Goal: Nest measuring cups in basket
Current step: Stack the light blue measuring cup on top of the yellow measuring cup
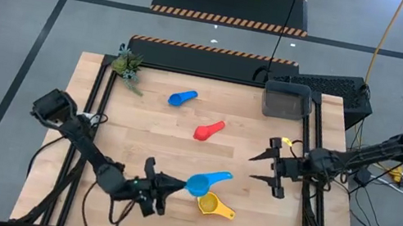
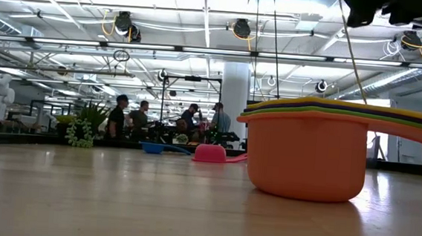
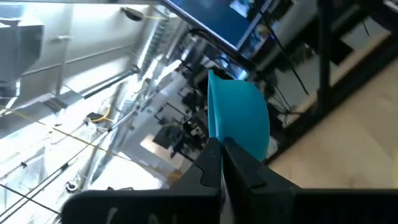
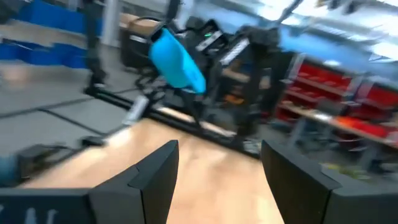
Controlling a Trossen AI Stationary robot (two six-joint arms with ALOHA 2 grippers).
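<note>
- We find the left fingers (image 1: 170, 184) clamped on the light blue cup's (image 1: 199, 184) rim; that thin hold may slip.
- Right fingers (image 1: 268, 168) apart, empty; basket (image 1: 285, 103) well apart.

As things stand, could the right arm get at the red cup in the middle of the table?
Probably yes. The right tool stands open and empty, and the red cup lies alone on bare wood. The left tool holds the light blue cup clear of that path.
</note>
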